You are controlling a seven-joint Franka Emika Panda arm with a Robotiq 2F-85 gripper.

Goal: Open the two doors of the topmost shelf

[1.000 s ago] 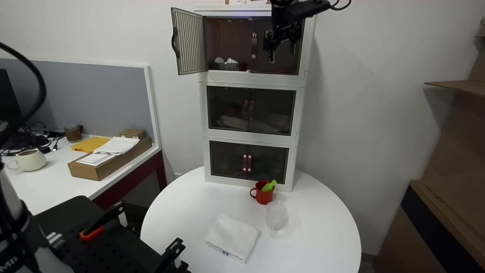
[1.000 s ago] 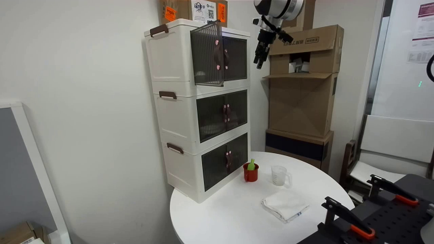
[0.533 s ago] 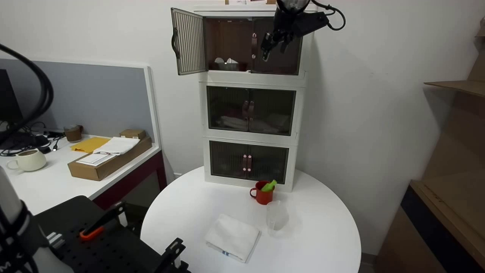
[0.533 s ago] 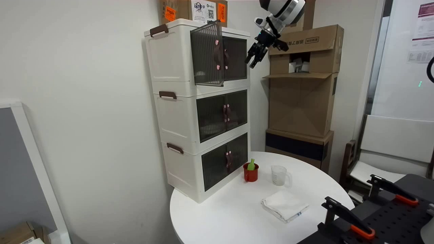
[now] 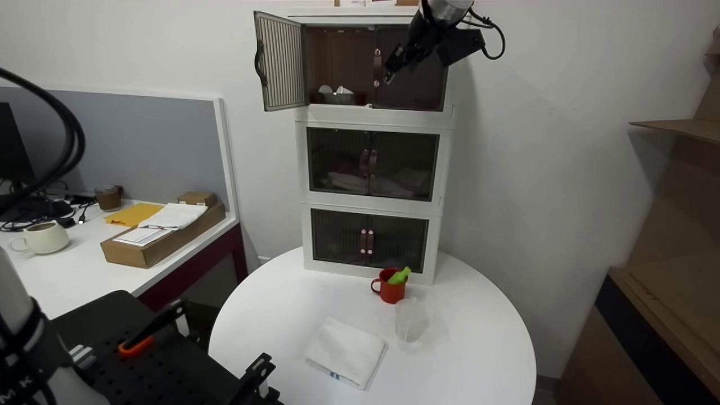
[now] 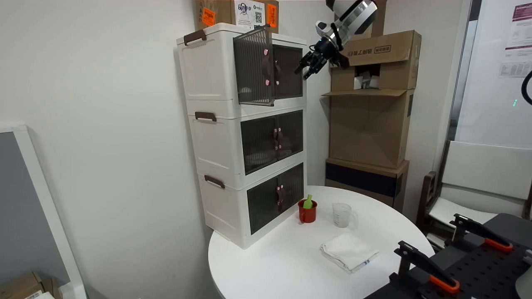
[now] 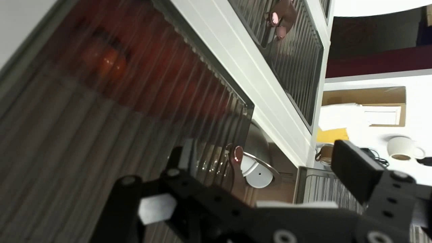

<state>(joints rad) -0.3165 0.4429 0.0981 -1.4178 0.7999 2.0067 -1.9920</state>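
The topmost shelf [image 5: 374, 116] is a white cabinet unit with two ribbed, dark see-through doors. One door [image 5: 279, 62] stands swung open; it also shows in an exterior view [image 6: 252, 70] and the wrist view [image 7: 324, 187]. The second door [image 5: 419, 93] is closed, also seen in the wrist view [image 7: 141, 141]. Its brown handle [image 5: 377, 67] with pink studs shows in an exterior view [image 6: 277, 71] and between my fingers in the wrist view [image 7: 238, 168]. My gripper [image 5: 398, 72] is open and empty, tilted toward the closed door, apart from the handle in an exterior view [image 6: 301, 74].
A metal bowl [image 7: 258, 145] with white items sits inside the top shelf. Two lower units [image 5: 368, 163] have closed doors. A red mug [image 5: 392, 289], a clear measuring cup [image 6: 341, 215] and a white cloth [image 5: 346, 351] lie on the round table. Cardboard boxes [image 6: 365, 124] stand beside the cabinet.
My gripper has moved closer to the closed door's handle and tilted, so its fingers point more toward the cabinet. The doors have not moved.
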